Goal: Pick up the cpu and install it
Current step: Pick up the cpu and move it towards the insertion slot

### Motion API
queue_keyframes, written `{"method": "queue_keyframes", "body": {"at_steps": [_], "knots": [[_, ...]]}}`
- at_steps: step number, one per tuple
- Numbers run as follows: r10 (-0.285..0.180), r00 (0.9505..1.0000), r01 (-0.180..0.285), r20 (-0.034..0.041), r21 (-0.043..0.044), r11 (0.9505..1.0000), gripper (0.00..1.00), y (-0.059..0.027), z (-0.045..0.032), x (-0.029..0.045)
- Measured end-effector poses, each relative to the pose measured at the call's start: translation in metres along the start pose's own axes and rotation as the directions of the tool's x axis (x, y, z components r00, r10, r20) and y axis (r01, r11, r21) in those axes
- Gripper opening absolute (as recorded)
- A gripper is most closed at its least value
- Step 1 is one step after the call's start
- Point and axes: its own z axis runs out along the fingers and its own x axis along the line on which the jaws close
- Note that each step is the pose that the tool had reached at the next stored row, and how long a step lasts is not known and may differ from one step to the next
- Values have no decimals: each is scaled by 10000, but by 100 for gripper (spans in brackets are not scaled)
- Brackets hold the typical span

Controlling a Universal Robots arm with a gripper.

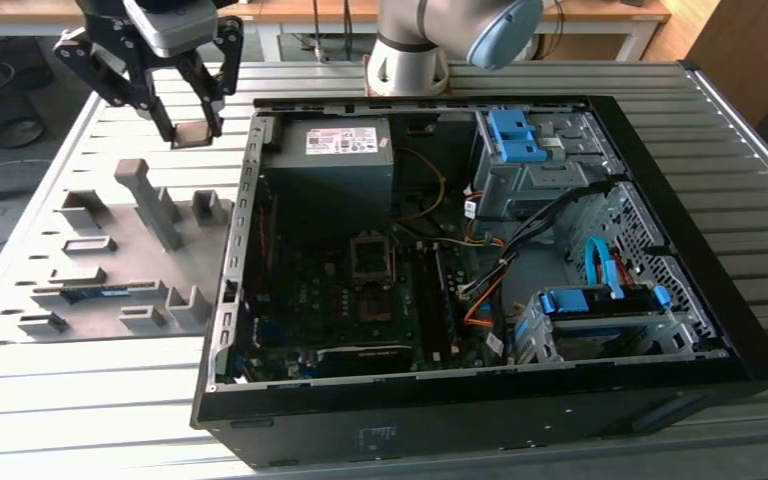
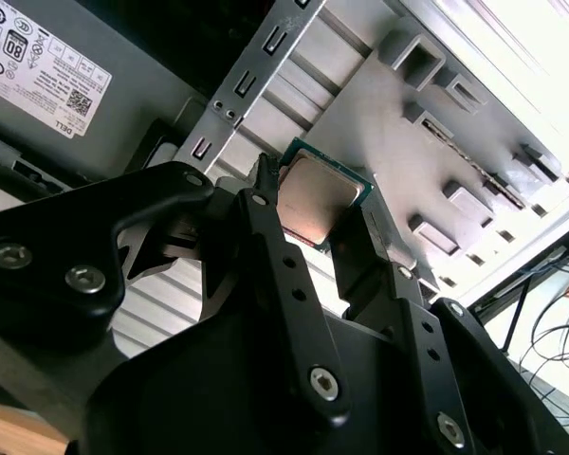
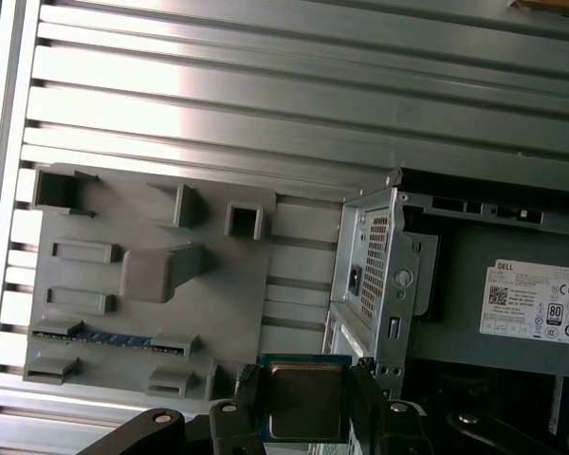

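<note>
The cpu (image 1: 195, 133) is a small square chip with a pale metal top and a green rim, held between my gripper's (image 1: 193, 132) two black fingers. It hangs in the air above the slatted table, just outside the open computer case's (image 1: 664, 200) corner on the exterior view's left. Both wrist views show the cpu (image 2: 315, 199) (image 3: 306, 396) clamped at the fingertips. The motherboard's dark cpu socket (image 1: 369, 256) lies inside the case, well away from the gripper.
A grey holder plate (image 1: 117, 255) with raised blocks lies on the table left of the case; a blue-green memory stick (image 1: 91, 292) (image 3: 104, 336) rests in it. The power supply (image 1: 344, 150) sits at the case's far end, with drive cages and cables at the exterior view's right.
</note>
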Motion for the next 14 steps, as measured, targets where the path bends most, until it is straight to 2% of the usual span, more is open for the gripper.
{"method": "queue_keyframes", "body": {"at_steps": [14], "knots": [[0, 10000, 0, 0, 0, 10000, 47, -26, 5, -221]]}}
